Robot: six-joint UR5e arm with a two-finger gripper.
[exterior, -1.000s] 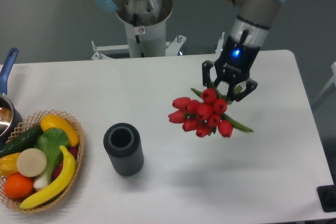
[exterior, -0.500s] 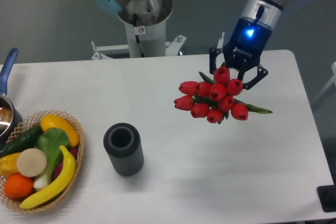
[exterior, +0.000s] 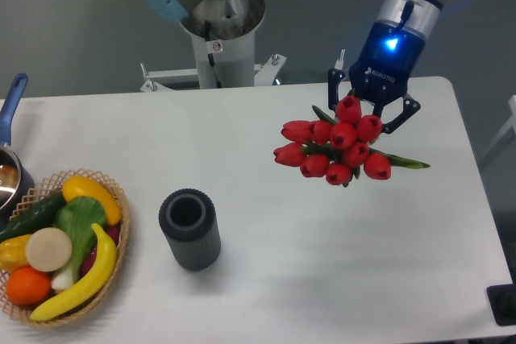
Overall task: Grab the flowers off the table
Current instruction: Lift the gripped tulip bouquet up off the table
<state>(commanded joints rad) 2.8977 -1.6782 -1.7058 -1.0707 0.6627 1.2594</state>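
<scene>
Gripper (exterior: 373,108) clamped on flowers (exterior: 337,149), bunch hanging under it, red heads toward camera. Over last second gripper and bunch rose and drifted right, blooms looming larger. Flowers now well clear of tabletop (exterior: 266,223), above its right half. Judgement: pick essentially done; only hold needs keeping.

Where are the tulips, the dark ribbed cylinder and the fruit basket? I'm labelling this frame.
tulips (exterior: 339,151), fixed camera, on a red bloom mid-bunch.
dark ribbed cylinder (exterior: 193,246), fixed camera, on its ribbed side wall.
fruit basket (exterior: 122,235), fixed camera, on its woven right rim.
</scene>
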